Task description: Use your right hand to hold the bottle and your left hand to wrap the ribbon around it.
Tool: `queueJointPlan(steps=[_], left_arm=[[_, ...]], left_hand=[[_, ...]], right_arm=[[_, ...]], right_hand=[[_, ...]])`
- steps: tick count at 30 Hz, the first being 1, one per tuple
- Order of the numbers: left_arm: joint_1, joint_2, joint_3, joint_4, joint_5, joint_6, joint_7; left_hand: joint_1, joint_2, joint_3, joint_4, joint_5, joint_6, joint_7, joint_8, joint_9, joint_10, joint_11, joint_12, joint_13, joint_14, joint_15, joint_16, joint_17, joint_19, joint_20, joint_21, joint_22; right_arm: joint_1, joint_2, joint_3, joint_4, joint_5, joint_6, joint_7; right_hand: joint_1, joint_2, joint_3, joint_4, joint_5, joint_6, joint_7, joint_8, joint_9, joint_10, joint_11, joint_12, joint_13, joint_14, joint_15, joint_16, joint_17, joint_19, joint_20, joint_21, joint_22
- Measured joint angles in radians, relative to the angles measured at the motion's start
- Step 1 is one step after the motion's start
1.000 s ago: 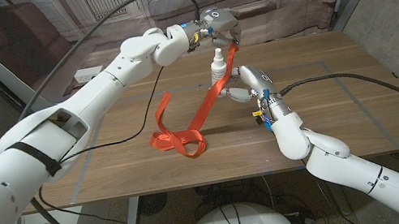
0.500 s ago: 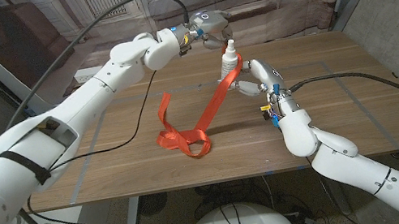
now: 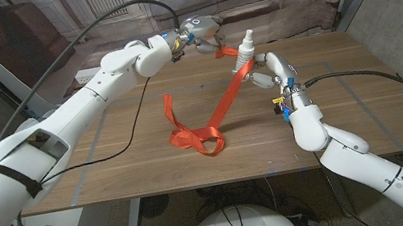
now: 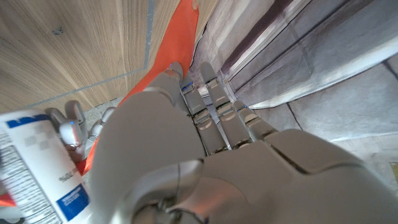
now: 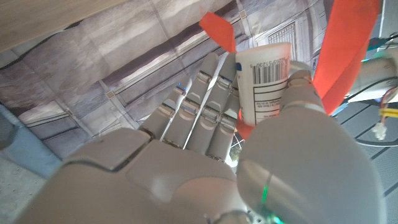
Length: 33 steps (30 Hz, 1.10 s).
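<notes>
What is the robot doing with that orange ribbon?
The robot is wrapping a long orange ribbon around a small white spray bottle. Its right hand holds the bottle, tilted, above the wooden table. Its left hand holds the ribbon's upper end just beside the bottle. The rest of the ribbon slopes down to a loose heap on the table.
</notes>
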Motion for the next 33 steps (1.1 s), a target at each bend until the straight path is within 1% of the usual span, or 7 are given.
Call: queueJointPlan(steps=[10,21,22,23,26,33], left_arm=[[0.034,0.03,-0.029,-0.025,-0.015,0.01,-0.003],[0.103,0.101,-0.102,-0.115,-0.041,0.037,0.007],[0.103,0.101,-0.102,-0.115,-0.044,0.038,0.008],[0.117,0.115,-0.118,-0.136,-0.046,0.039,0.008],[0.138,0.136,-0.141,-0.166,-0.054,0.042,0.01],[0.178,0.174,-0.189,-0.226,-0.081,0.035,0.009]], left_hand=[[0.0,0.0,0.001,-0.001,0.0,-0.002,0.002,0.004,0.004,0.0,0.0,0.0,0.0,0.0,0.0,0.0,0.005,0.0,0.0,0.0,0.0],[0.0,0.0,0.004,-0.004,0.001,-0.002,0.002,0.007,0.004,0.0,0.0,-0.002,0.01,0.0,0.0,0.0,0.005,0.0,0.0,0.0,0.0],[0.0,0.0,0.005,-0.005,0.001,-0.002,0.002,0.007,0.004,0.0,0.0,-0.004,0.011,0.0,0.0,0.0,0.005,0.0,0.0,0.0,0.0],[0.0,0.0,0.005,-0.005,0.001,-0.002,0.002,0.007,0.004,0.0,0.0,-0.004,0.012,0.0,0.0,0.0,0.005,0.0,0.0,0.0,0.0],[0.0,0.0,0.005,-0.005,0.001,-0.002,0.002,0.007,0.004,0.0,0.0,-0.002,0.015,0.0,0.0,0.0,0.009,0.0,0.0,0.0,0.0],[0.0,0.0,0.005,-0.005,0.001,-0.002,0.002,0.007,0.004,0.0,0.0,0.0,0.015,0.0,0.0,0.0,0.009,0.0,0.0,0.0,0.0]], right_arm=[[0.002,0.007,0.028,0.026,0.035,-0.029,-0.012],[0.041,0.018,0.034,0.095,0.076,-0.076,-0.018],[0.048,0.02,0.032,0.105,0.081,-0.081,-0.019],[0.052,0.021,0.032,0.11,0.084,-0.083,-0.02],[0.069,0.027,0.025,0.139,0.093,-0.091,-0.021],[0.107,0.038,0.008,0.198,0.124,-0.114,-0.027]], right_hand=[[0.0,0.0,0.0,0.0,0.0,0.0,0.0,-0.002,0.0,0.0,0.0,0.0,-0.002,0.006,-0.005,0.0,-0.003,0.0,0.0,0.0,0.0],[0.0,0.0,0.0,0.0,0.0,0.0,0.0,-0.003,0.0,0.002,0.002,0.0,-0.004,0.011,-0.007,0.0,-0.003,0.0,0.0,0.0,0.0],[0.0,0.0,0.0,0.0,0.0,0.0,0.0,-0.003,0.0,0.002,0.002,0.0,-0.005,0.013,-0.009,0.0,-0.003,0.0,0.0,0.0,0.0],[0.0,0.0,0.0,0.0,0.0,0.0,0.0,-0.002,0.0,0.002,0.002,0.0,-0.005,0.013,-0.009,0.0,-0.003,0.0,0.0,0.0,0.0],[0.0,0.0,0.0,0.0,0.0,0.0,0.0,0.001,0.0,0.002,0.002,0.0,-0.006,0.013,-0.009,0.0,-0.003,0.0,0.0,0.0,0.0],[0.0,0.0,0.0,0.0,-0.001,0.0,0.0,0.001,0.0,0.002,0.002,0.0,-0.006,0.017,-0.006,0.0,-0.003,0.0,0.0,0.0,0.0]])
